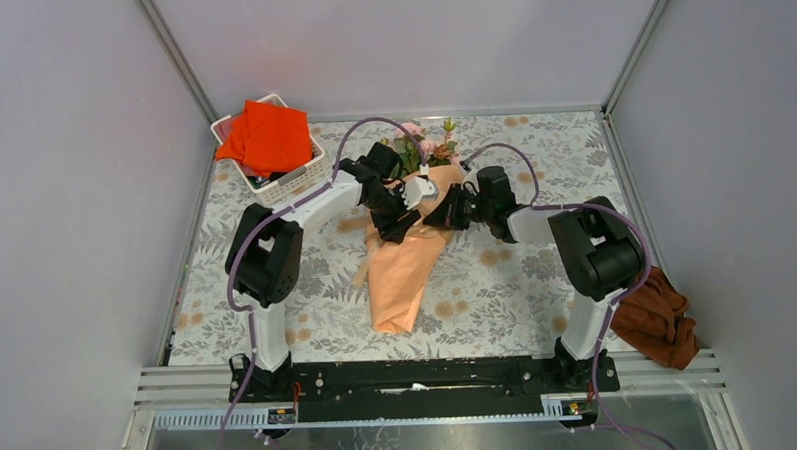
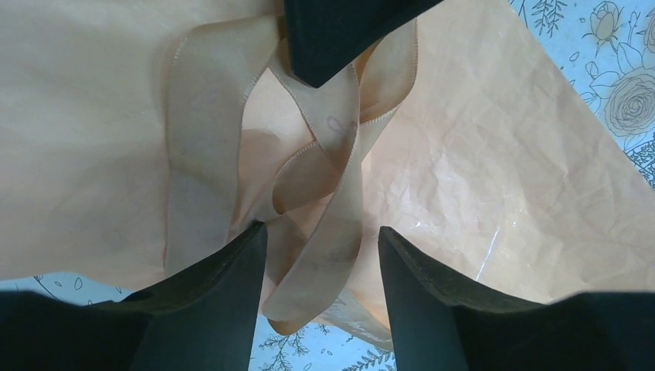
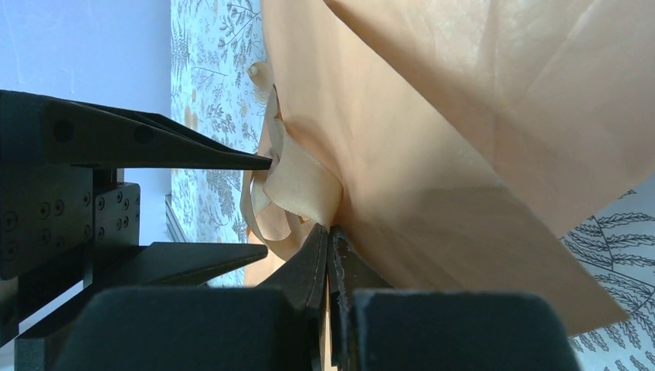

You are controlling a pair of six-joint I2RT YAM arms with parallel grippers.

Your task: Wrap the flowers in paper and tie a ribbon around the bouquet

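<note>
The bouquet lies in the middle of the table, with the pink flowers at its far end and the peach-orange paper cone pointing toward the near edge. The tan ribbon loops loosely over the paper. My left gripper is open, and a ribbon strand hangs between its jaws without being pinched. My right gripper faces it from the right, shut on the ribbon right against the paper. Its dark fingers show at the top of the left wrist view.
A white basket holding an orange-red cloth stands at the back left. A rust-brown cloth lies at the near right edge beside the right arm's base. Grey walls close in the floral-patterned table on three sides.
</note>
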